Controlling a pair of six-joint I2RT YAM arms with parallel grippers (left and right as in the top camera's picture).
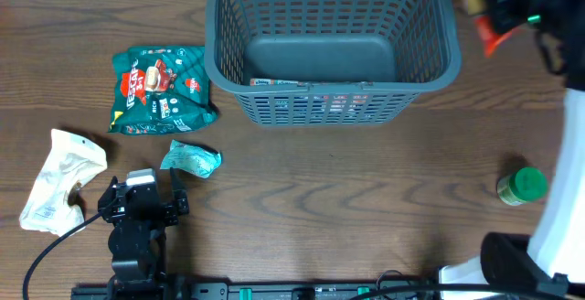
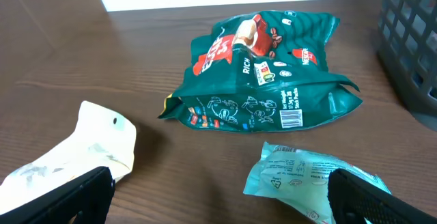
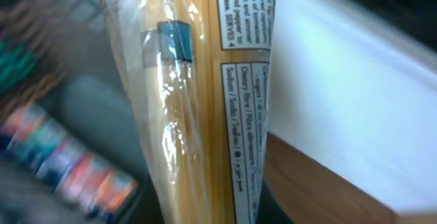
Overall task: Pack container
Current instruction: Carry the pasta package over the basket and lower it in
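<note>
Closest to you, your left gripper (image 1: 146,188) sits low over the table with its fingers spread wide and nothing between them. Just ahead of it and slightly to the right lies a small teal packet (image 2: 307,176). A crumpled white bag (image 2: 89,142) lies to its left. Beyond both, a green coffee bag (image 2: 263,74) lies flat, with its right end near the basket (image 1: 320,108). Off to your right, a green-lidded jar (image 1: 523,186) stands alone, well apart from everything.

The basket sits at the far middle of the table, its long side running left to right. It is mostly empty, with a few colourful packets against its near wall.

Your right gripper (image 1: 498,12) is farthest out, blurred, raised beside the basket's far right corner. Its fingers are hidden, but a clear pasta packet (image 3: 184,101) hangs right in front of its camera, so it appears to be pinching that packet. The packet's long axis hangs roughly up and down.

What matters for you is that the basket opening lies to the left of that right gripper, which is by far the nearer arm. The packet probably needs to travel leftward over the rim and be laid along the basket's length.
</note>
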